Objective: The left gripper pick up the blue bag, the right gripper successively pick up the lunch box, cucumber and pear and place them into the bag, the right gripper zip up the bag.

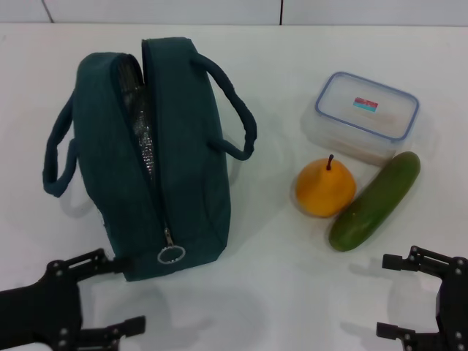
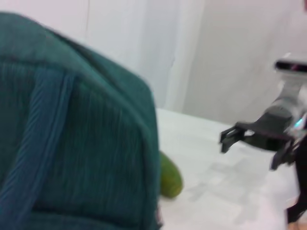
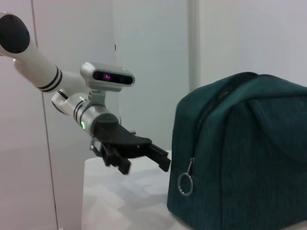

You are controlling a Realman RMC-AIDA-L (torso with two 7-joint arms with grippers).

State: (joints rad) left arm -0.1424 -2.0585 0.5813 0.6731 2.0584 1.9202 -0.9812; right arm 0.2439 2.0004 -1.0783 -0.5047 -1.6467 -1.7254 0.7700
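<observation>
Nothing done yet. Blue bag (image 1: 157, 146) sits unzipped on tabletop (image 1: 278, 292). Lunch box (image 1: 365, 113), pear (image 1: 325, 188), cucumber (image 1: 375, 200) wait outside. Left gripper (image 1: 117, 292) & right gripper (image 1: 391, 296) both wide, holding 0 things.

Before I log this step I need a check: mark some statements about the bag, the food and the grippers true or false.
1. The blue bag is zipped shut. False: it gapes, foil lining showing.
2. The pear touches the cucumber. True.
3. The lunch box is inside the bag. False: it sits on the table.
4. The left gripper is open near the bag's zipper end. True.
5. The right gripper holds the cucumber. False: it is open and empty.
</observation>
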